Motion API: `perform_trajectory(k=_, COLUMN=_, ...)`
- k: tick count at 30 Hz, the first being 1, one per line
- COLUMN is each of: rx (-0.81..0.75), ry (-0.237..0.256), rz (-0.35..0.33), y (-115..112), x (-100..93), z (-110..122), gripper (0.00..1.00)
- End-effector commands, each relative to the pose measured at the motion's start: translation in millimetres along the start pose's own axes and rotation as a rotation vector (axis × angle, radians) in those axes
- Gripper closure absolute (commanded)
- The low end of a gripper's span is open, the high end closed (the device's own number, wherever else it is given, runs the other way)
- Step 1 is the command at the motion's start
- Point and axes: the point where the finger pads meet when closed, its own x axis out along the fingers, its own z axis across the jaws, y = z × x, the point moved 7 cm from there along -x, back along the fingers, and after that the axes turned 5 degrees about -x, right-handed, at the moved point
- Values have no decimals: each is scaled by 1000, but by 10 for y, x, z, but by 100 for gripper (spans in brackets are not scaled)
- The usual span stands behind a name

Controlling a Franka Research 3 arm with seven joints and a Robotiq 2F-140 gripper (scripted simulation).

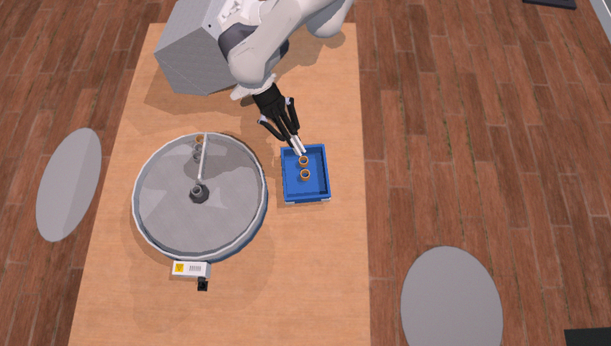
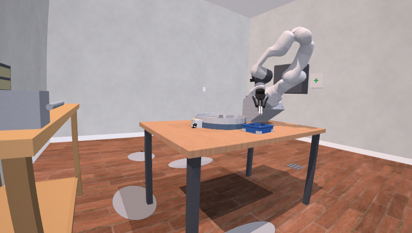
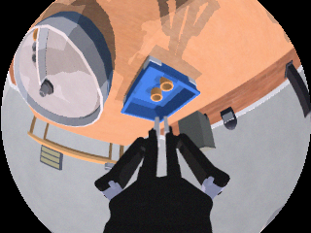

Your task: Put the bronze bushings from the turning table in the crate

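Two bronze bushings (image 1: 302, 161) (image 1: 305, 174) (image 3: 166, 83) (image 3: 155, 95) stand in the blue crate (image 1: 319, 189) (image 2: 251, 128) (image 3: 138, 105). One bronze bushing (image 1: 199, 138) sits at the far rim of the turning table (image 1: 171, 231) (image 2: 219, 121) (image 3: 78, 100), with two steel bushings (image 1: 197, 147) (image 1: 197, 156) lined up just in front of it beside the white divider bar (image 1: 201, 156). Another steel bushing (image 1: 197, 189) stands on the dark hub. My gripper (image 1: 299, 148) (image 2: 260, 113) (image 3: 161, 122) is slightly open and empty, high above the crate's back edge.
A grey box (image 1: 188, 51) (image 2: 254, 110), the arm's base, stands at the table's back. A small white control unit (image 1: 191, 269) (image 2: 196, 123) sits at the turning table's front. Grey discs (image 1: 68, 184) (image 1: 451, 298) lie on the floor.
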Motion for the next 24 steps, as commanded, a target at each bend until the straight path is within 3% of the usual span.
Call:
perform_trajectory(k=1, rx=6, ry=-3, rz=1, y=12, x=-6, z=6, gripper=94)
perform_trajectory(k=11, rx=28, ry=16, rz=0, y=163, x=-130, z=-145, gripper=94)
perform_trajectory(k=22, rx=117, ry=91, rz=7, y=813, x=-629, z=-703, gripper=94)
perform_trajectory(k=24, rx=117, ry=91, rz=7, y=813, x=-629, z=-703, gripper=94)
